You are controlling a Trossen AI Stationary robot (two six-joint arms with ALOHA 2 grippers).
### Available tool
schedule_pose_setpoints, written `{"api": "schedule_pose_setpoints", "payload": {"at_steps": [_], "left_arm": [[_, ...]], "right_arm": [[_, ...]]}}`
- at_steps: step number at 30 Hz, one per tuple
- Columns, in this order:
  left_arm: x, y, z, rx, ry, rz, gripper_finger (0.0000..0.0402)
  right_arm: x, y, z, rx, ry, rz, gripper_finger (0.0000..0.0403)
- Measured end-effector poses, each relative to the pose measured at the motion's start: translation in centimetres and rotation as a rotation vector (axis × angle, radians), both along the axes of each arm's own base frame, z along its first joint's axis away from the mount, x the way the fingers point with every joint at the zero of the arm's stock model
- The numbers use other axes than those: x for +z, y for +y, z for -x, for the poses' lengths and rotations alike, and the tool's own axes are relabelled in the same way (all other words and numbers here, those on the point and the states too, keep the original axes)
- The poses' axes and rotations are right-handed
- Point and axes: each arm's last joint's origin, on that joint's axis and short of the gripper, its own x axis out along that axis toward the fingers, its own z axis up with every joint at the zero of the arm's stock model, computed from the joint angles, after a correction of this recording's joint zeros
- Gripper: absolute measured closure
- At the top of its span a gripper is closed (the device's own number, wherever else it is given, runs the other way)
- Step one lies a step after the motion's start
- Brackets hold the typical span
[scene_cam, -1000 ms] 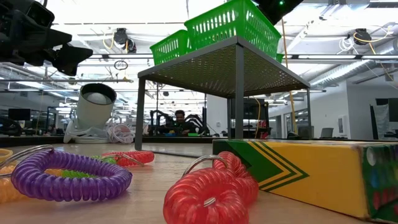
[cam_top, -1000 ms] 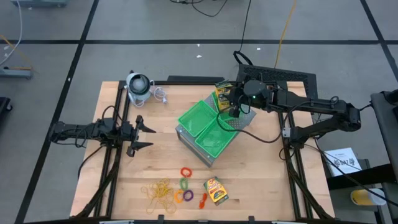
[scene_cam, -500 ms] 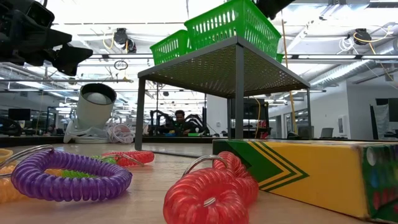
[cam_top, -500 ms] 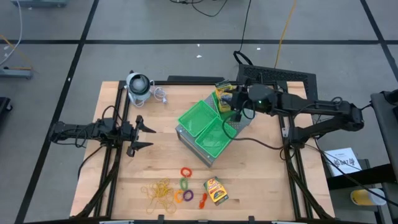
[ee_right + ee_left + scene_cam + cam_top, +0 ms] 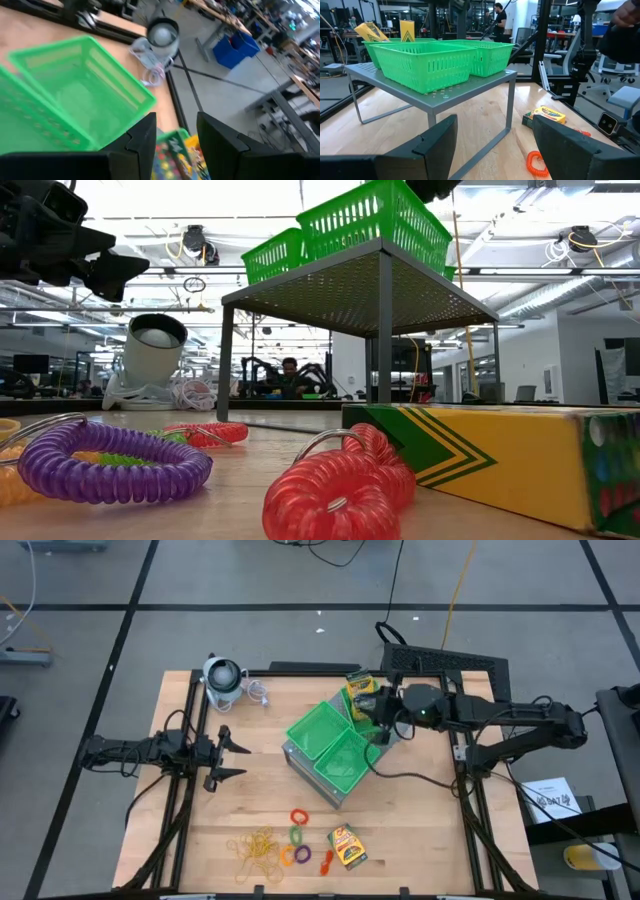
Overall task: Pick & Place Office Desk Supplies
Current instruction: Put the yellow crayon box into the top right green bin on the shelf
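A: Where is the right gripper [image 5: 378, 716]?

B: Right of centre in the high view, over the far corner of the green trays [image 5: 330, 743] on their grey stand [image 5: 365, 285]. In its wrist view the fingers [image 5: 142, 140] stand apart, with a green-and-yellow box [image 5: 179, 150] showing in the gap below them. I cannot tell whether they touch it.

A: Are there boxes in that corner?

B: Yes, two boxes [image 5: 358, 690] stand upright in the far tray, just above centre.

A: And the left gripper [image 5: 232, 755]?

B: At left of the frame, over bare table [image 5: 250, 800], well apart from the trays. Its fingers [image 5: 437, 140] are spread and hold nothing.

A: The remaining supplies?

B: At lower centre. A yellow-orange box [image 5: 347, 846] lies flat; left of it sit the red [image 5: 298, 816], green [image 5: 296, 835], orange [image 5: 287, 856] and purple [image 5: 302, 856] coil rings, and a tangle of rubber bands [image 5: 257, 846] farther left.

A: Anything else?

B: A round grey-white gadget [image 5: 223, 678] sits at the table's upper left corner.
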Motion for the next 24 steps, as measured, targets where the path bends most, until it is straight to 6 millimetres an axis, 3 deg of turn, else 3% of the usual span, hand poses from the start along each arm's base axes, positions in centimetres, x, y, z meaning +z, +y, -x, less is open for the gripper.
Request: {"api": "schedule_pose_setpoints", "payload": {"at_steps": [14,24], "left_arm": [[0.0,0.0,0.0,0.000,0.000,0.000,0.0137],[0.0,0.0,0.0,0.000,0.000,0.000,0.0137]], "right_arm": [[1.0,7.7,2.1,0.284,-0.050,-0.118,0.0270],[-0.8,12.9,3.9,0.495,0.024,-0.320,0.0271]]}}
